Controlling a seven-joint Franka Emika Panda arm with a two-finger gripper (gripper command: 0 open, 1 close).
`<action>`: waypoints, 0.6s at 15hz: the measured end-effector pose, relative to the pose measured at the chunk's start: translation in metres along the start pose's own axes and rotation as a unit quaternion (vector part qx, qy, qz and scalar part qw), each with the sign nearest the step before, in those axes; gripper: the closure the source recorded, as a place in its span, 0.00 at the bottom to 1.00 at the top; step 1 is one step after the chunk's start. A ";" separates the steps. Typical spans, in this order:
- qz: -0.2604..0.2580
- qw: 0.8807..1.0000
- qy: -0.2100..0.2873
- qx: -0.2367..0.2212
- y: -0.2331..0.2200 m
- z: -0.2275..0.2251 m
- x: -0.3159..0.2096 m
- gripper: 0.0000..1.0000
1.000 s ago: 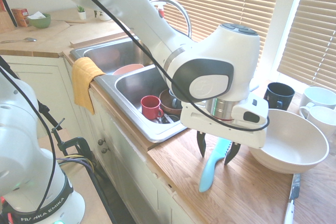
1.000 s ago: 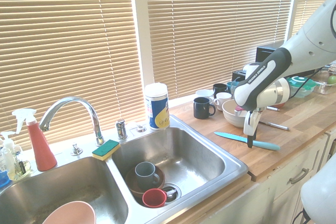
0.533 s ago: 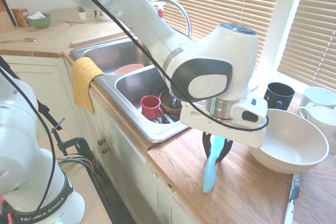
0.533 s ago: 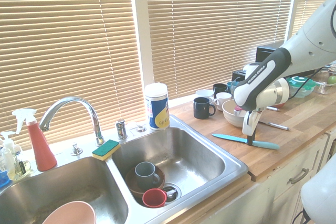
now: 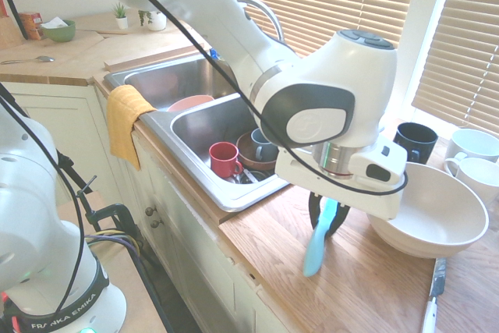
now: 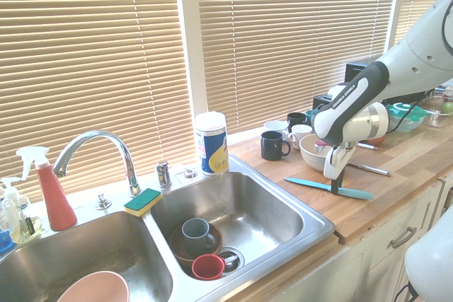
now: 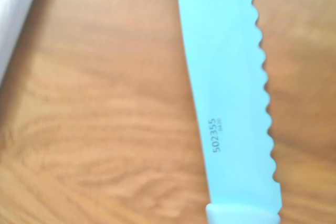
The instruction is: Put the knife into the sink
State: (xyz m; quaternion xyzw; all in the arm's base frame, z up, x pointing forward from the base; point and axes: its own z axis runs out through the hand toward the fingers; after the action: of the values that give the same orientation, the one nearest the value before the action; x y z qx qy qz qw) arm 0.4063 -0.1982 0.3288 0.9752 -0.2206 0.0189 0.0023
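Fingers (image 5: 327, 220) pinch the turquoise knife (image 5: 319, 241) around its middle, pointing straight down over the wooden surface (image 5: 366, 286). Its handle end slants toward the surface's front edge. It sits between the white bowl (image 5: 431, 210) and the steel sink (image 6: 283, 206), which holds a red cup (image 5: 224, 159)

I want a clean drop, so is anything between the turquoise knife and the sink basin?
Nothing visible blocks the way: bare wooden counter lies between the knife, which the gripper is shut on, and the sink. The near basin already holds a red cup and gray mug.
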 end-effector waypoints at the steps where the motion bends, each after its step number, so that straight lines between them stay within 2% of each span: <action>1: 0.005 1.000 0.001 0.005 0.000 -0.013 0.008 1.00; 4: 0.011 1.000 0.017 0.018 -0.003 -0.061 0.026 1.00; 9: 0.010 0.998 0.046 0.043 -0.026 -0.123 0.025 1.00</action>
State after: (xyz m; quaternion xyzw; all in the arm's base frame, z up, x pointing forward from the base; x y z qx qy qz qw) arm 0.4357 -0.1836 0.4526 0.9703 -0.2288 0.0730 -0.0293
